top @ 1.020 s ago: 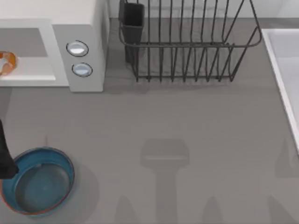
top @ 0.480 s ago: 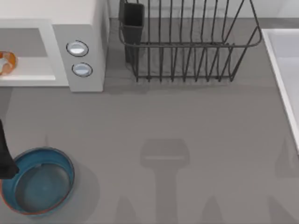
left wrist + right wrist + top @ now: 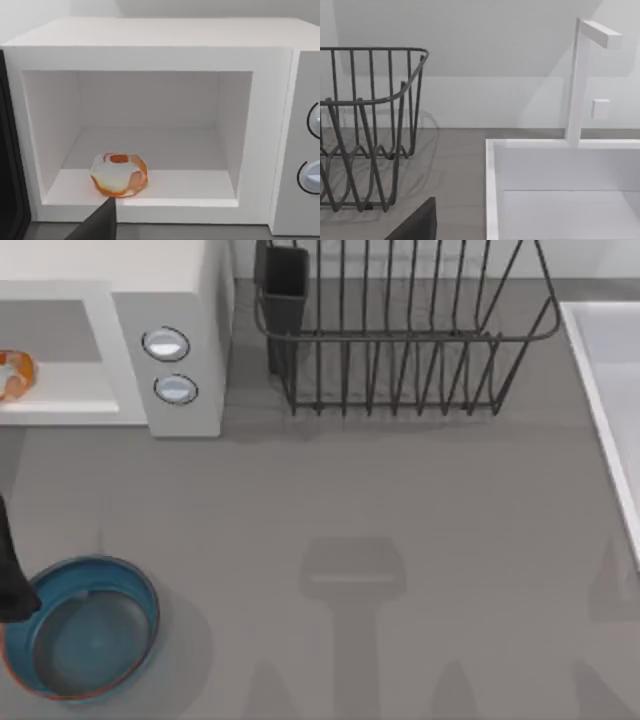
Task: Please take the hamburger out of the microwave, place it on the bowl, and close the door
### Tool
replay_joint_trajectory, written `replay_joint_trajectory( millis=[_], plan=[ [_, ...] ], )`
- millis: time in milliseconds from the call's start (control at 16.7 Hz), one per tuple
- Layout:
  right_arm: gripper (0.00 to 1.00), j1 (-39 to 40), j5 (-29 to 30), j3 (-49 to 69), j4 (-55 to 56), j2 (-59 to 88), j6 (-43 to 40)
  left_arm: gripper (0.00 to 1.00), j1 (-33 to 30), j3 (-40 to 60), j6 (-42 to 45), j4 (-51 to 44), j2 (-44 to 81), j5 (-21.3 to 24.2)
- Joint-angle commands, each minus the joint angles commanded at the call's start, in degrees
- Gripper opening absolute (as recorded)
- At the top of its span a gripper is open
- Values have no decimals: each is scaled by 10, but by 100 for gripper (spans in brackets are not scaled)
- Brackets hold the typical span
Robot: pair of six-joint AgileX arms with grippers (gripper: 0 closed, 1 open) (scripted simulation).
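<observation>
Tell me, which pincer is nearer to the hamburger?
Left. The left pincer is just in front of the hamburger inside the open microwave; the right pincer faces the sink.

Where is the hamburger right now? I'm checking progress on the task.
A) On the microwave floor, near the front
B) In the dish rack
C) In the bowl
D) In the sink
A: the hamburger sits inside the open microwave, while the bowl holds nothing.
</observation>
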Motion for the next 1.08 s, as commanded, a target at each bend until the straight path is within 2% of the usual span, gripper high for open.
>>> replay_joint_trajectory(
  millis=[180,420,1080],
  plan=[
    [100,0,0,0,0,0,0,100,6,22,2,26,52,5],
    [100,0,0,0,0,0,0,100,22,80,6,99,201,17],
    [100,0,0,0,0,0,0,100,86,336,28,406,851,76]
  ],
)
